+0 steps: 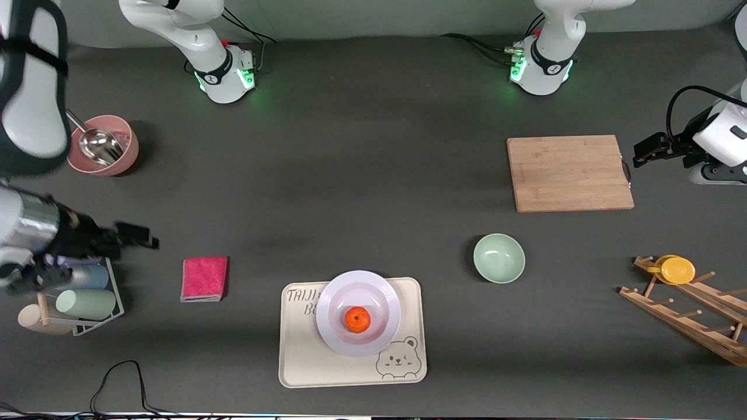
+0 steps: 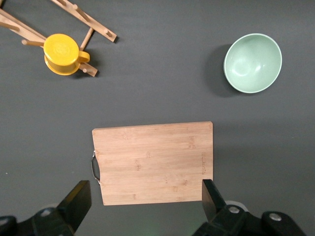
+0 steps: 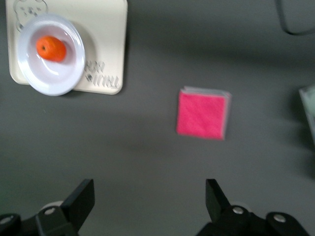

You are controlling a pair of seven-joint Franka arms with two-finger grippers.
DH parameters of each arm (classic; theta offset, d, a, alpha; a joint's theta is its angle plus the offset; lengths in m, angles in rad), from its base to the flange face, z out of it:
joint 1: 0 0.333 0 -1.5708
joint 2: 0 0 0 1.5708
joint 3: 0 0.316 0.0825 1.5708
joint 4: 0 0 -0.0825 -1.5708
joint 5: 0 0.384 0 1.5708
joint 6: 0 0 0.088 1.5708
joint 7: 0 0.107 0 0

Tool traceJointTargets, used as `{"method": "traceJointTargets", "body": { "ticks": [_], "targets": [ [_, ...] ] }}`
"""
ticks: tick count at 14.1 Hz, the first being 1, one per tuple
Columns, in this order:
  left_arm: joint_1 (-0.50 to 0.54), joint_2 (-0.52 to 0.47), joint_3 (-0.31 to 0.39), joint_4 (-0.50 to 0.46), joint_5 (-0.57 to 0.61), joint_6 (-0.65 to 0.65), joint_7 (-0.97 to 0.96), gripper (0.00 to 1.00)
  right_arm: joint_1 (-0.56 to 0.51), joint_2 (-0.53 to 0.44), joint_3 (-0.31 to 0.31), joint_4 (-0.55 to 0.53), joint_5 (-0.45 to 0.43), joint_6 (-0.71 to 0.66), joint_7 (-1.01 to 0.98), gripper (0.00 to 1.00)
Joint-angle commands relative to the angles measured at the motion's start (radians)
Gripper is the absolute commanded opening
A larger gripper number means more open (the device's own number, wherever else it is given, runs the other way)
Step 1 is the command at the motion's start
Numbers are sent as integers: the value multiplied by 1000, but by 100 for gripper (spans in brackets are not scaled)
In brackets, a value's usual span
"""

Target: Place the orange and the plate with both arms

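The orange (image 1: 357, 319), small, round and bright, lies in the plate (image 1: 334, 335), a glossy pale plate resting on the cream tray (image 1: 303, 367). Both are well apart from either set of fingers. Right gripper (image 1: 137, 234), over the bench (image 1: 350, 192) near the pink cloth (image 1: 204, 279): fingers spread, empty. Left gripper (image 1: 645, 151), just beside the cutting board (image 1: 569, 172): fingers spread, empty.

Dark grey matte tabletop (image 1: 362, 175), covering nearly the whole scene, evenly lit from above with soft shadows under objects. Pale grey-green wall panel (image 1: 379, 14) along the far edge. Black cables (image 1: 117, 385) trailing over the near edge toward the right arm's end; more black cables (image 1: 478, 46) lying at the far edge. Green indicator glow (image 1: 257, 96) tinting the surface there.
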Motion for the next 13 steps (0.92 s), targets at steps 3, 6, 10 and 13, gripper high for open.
{"method": "traceJointTargets", "body": {
  "ticks": [3,6,10,13],
  "targets": [
    [-1,-3,-4,65,7,-17,-15,100,-53,-251,75,-201,-178,-10,40,100],
    [-12,17,-10,65,0,-14,-27,100,-51,-288,67,-199,-212,-51,51,100],
    [-15,23,-38,65,-8,-15,-45,100,-50,-292,64,-202,-220,-53,75,100],
    [-12,34,-43,62,-8,-17,-44,100,-50,-292,64,-204,-220,-53,78,100]
  ]
}}
